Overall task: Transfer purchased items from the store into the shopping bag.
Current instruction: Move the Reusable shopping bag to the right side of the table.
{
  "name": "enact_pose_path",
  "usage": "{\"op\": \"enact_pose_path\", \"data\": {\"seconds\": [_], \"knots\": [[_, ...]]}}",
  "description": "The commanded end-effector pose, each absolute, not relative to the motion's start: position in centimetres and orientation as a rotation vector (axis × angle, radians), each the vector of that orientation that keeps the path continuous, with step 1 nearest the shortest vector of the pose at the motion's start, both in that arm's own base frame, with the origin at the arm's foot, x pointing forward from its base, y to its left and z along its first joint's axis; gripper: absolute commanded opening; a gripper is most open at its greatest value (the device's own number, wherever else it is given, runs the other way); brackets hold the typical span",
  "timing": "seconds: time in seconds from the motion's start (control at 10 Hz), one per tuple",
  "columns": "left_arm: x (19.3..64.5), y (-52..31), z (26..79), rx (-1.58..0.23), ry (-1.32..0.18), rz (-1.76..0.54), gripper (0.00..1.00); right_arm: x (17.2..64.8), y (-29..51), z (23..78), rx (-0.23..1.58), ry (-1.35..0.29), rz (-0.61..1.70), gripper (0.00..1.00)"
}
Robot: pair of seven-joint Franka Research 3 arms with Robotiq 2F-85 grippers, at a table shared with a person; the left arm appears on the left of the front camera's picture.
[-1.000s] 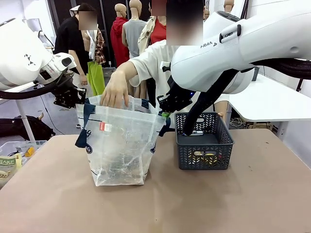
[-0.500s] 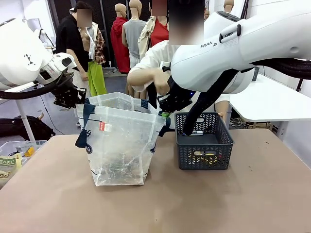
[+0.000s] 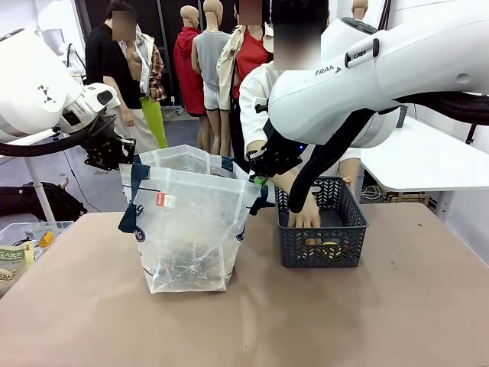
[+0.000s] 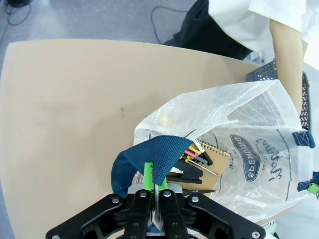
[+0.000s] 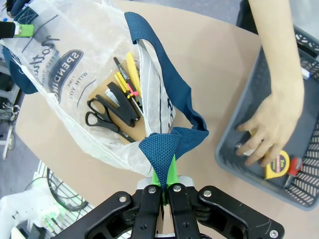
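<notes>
Shopping bag, crinkly clear plastic printed "SPENDING", stands just beside the grey lattice basket. Left gripper and right gripper each clamp a navy mesh strap, jaws closed. Yellow and black sticks lie inside it; a person's hand rests in the basket.

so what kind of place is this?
Likely a mock shop checkout in a robot lab: a dark grey plastic mesh basket, a translucent clear-plastic shopping bag with navy strap handles, and a person's hand reaching into the basket across a brown table.
</notes>
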State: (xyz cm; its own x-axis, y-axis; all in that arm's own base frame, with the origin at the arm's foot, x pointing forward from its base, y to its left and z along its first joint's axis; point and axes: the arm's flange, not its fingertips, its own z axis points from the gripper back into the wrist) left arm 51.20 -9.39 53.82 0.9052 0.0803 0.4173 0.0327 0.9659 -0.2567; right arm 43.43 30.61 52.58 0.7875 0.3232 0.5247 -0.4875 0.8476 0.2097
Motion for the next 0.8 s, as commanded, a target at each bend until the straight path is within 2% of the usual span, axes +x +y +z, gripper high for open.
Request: {"op": "enact_pose_path", "data": {"seconds": [0.0, 0.7], "knots": [[51.28, -9.02, 54.06, -0.262, -0.446, 0.031, 0.00, 43.49, 30.50, 52.57, 0.347, -0.497, 0.444, 0.00], [51.28, -9.02, 54.06, -0.262, -0.446, 0.031, 0.00, 43.49, 30.50, 52.57, 0.347, -0.497, 0.444, 0.00]]}}
